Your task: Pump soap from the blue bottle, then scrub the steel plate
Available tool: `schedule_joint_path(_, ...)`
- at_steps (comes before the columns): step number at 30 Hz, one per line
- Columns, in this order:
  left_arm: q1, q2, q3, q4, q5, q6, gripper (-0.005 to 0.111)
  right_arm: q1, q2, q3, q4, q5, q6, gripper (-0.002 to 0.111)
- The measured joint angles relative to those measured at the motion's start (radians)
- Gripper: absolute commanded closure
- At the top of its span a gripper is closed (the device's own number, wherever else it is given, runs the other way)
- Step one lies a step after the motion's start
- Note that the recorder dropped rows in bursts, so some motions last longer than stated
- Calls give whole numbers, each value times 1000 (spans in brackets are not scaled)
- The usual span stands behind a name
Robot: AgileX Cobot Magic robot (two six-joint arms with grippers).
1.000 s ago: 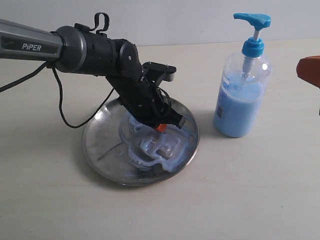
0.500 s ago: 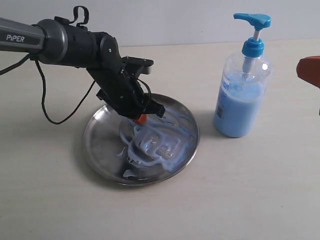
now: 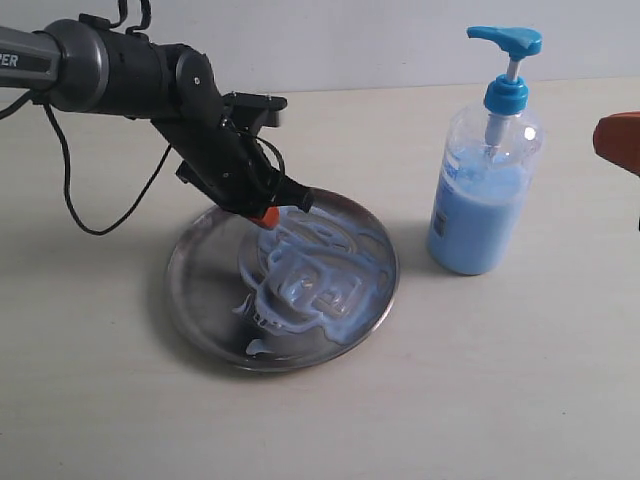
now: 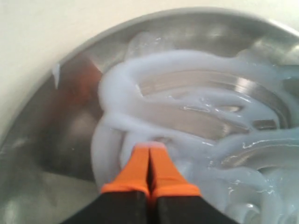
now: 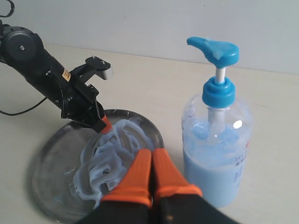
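Starting at the left, the dark grey arm [image 3: 90, 65] carries white lettering cut off by the frame edge; only "ER" can be read. Its casing is smooth and tubular, turning to blocky black joints, with a thin black cable [image 3: 70, 205] looping down to the left of the steel plate [image 3: 200, 285]. The left gripper [image 3: 268, 218] slants down over the plate's back part. Its orange fingertips [image 4: 140, 163] are pressed flat together with nothing between them, and their ends dip into the soap [image 4: 140, 93].

The steel plate lies flat on the pale matte table [image 3: 100, 410]. It is round, mirror-bright, with a low raised rim. The soap [image 3: 320, 290] covers the plate's centre and right half in thick, glossy, pale blue ribbons and loops; the plate's left side is mostly bare metal.

Well to the right of the plate, and clear of it, stands the blue bottle [image 3: 480, 200]. It is upright, of clear round-shouldered plastic, over half full of light blue liquid, with a bright blue collar and pump head. A small label [image 5: 240, 163] bears tiny print that I can't read.

The right gripper [image 5: 152, 156] hangs nearer the viewer than the plate, its tapered orange jaws closed together and empty. The orange shape [image 3: 620, 140] far right of the plate may be part of it.
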Motion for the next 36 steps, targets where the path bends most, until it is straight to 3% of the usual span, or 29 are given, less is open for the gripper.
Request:
schedule_joint_path(14, 17, 6, -19, 0, -2, 0, 107, 0, 0, 0, 4, 0, 0, 108)
schedule_joint_path(24, 17, 96, -170, 45, 154, 0, 107, 0, 0, 0, 4, 0, 0, 108)
schedule_joint_path(36, 17, 100, -183, 47, 209, 0, 107, 0, 0, 0, 4, 0, 0, 108)
